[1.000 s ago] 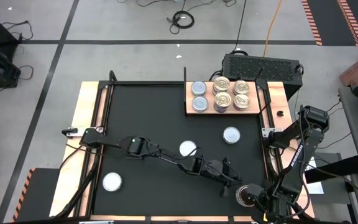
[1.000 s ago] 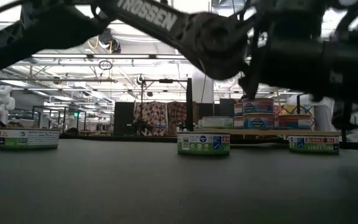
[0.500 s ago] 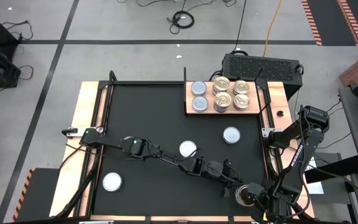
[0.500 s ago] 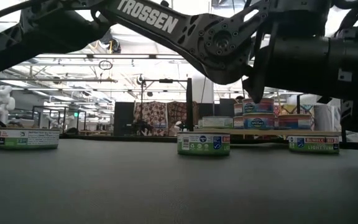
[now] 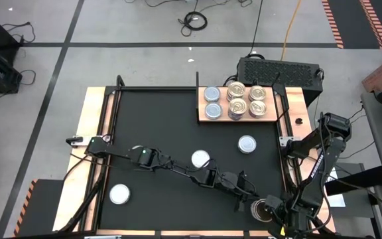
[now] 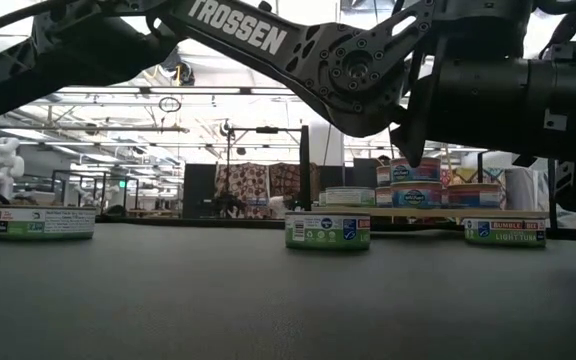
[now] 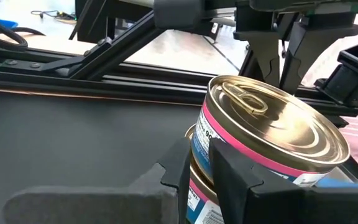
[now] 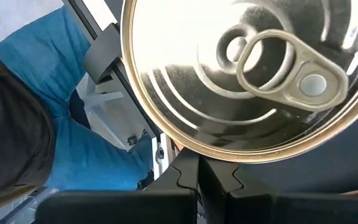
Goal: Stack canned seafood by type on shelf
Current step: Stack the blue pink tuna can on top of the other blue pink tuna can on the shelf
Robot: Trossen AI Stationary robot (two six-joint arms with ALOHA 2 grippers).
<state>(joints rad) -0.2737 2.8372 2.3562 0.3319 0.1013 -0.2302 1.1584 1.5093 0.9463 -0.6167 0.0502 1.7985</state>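
Observation:
A tin with a gold pull-tab top (image 7: 272,124) (image 8: 247,74) and a pink-banded label sits at the table's near right corner (image 5: 262,210). My left gripper (image 7: 201,180) (image 5: 249,194) is by its side wall, fingers nearly together. My right gripper (image 8: 199,177) (image 5: 270,211) points down at the tin's rim, shut. The wooden shelf (image 5: 221,118) at the far right carries two silver-topped tins (image 5: 212,102) and stacked gold-topped tins (image 5: 247,99) (image 6: 415,182). Three silver-topped tins lie flat on the black mat (image 5: 201,159) (image 5: 247,143) (image 5: 119,194). My left gripper's fingertips (image 7: 229,177) stand in front of the tin's side wall (image 7: 199,149), coming roughly level from the table's left; I cannot tell whether they touch it. My right gripper's shut fingertips (image 8: 188,174) lie just at the tin's rim (image 8: 185,146), from above; whether they touch cannot be told.
The black frame rail (image 7: 73,68) runs along the table edge close behind the tin. A person's blue trouser legs (image 8: 67,74) show beyond the table's edge. The left arm (image 5: 178,166) stretches across the mat's near half, past the middle loose tin.
My left arm has stayed almost where it was. The tins on the mat and on the shelf have stayed where they were.

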